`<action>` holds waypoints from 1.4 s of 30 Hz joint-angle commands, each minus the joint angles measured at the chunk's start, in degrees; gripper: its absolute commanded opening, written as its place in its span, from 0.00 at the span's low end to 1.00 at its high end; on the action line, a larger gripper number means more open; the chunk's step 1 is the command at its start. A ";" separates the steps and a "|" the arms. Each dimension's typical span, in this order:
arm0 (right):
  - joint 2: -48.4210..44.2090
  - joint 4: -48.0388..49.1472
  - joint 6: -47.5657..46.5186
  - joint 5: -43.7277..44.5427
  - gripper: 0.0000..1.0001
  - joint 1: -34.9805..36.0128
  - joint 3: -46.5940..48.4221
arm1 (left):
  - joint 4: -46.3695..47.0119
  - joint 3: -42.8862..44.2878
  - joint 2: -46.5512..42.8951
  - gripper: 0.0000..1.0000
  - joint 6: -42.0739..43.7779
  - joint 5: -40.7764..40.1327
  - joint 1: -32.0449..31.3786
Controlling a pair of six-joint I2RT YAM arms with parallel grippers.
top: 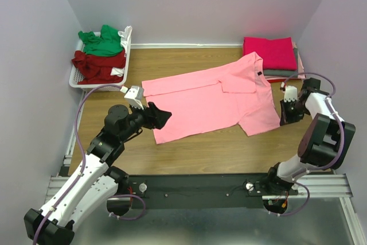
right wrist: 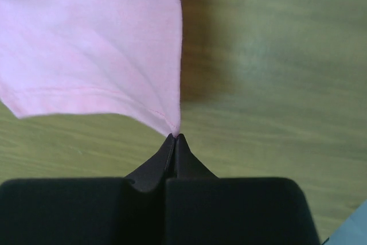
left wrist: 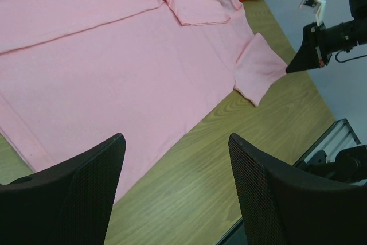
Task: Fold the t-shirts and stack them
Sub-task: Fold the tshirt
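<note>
Pink t-shirt (top: 206, 98) — spread flat across the middle of the wooden table (top: 200, 153), dark neck label toward the far right. Right gripper (right wrist: 174, 137) pressed together on the very corner of the near sleeve (right wrist: 114, 55) hem, only a sliver of cloth between the tips. Left gripper (left wrist: 175, 147) spread wide, hovering over the bottom-hem end of the shirt, holding nothing.

Judged soft, light and limp: apt to drape and trail rather than keep shape, and to slide easily on the wood. Tip-pinch that thin liable to slip — safer with a deeper bite on the doubled, stitched hem. Best holds: sleeve hem, bottom-hem corners.

Magenta t-shirt (top: 269, 51) folded atop grey t-shirt (top: 281, 73), far right. Green t-shirt (top: 103, 42) and dark red t-shirt (top: 98, 64) heaped in white basket (top: 77, 80), far left.
</note>
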 commanded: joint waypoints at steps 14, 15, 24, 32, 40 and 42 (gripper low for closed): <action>-7.24 -10.27 -9.19 2.94 0.02 -3.69 -6.05 | -0.45 -0.36 4.18 0.80 -0.20 3.10 -0.71; -8.20 -11.32 -9.55 2.59 0.02 -3.69 -6.40 | -0.89 -0.36 4.88 0.80 -0.37 3.19 -0.71; -10.32 -14.84 -12.19 -3.65 0.02 -3.69 -8.77 | -5.11 -2.20 10.17 0.71 -7.57 2.77 -3.61; -9.26 -14.85 -13.60 -4.98 0.21 -3.69 -9.48 | -7.13 -5.11 7.88 0.71 -16.46 -5.24 -5.55; -13.31 -16.16 -18.15 -0.21 0.75 -3.95 -1.58 | -2.92 -6.69 5.16 0.72 -15.06 -5.25 -5.63; -13.49 -19.75 -27.80 -2.33 0.78 -3.86 -0.34 | 0.85 -7.83 3.40 0.73 -13.39 -4.19 -5.63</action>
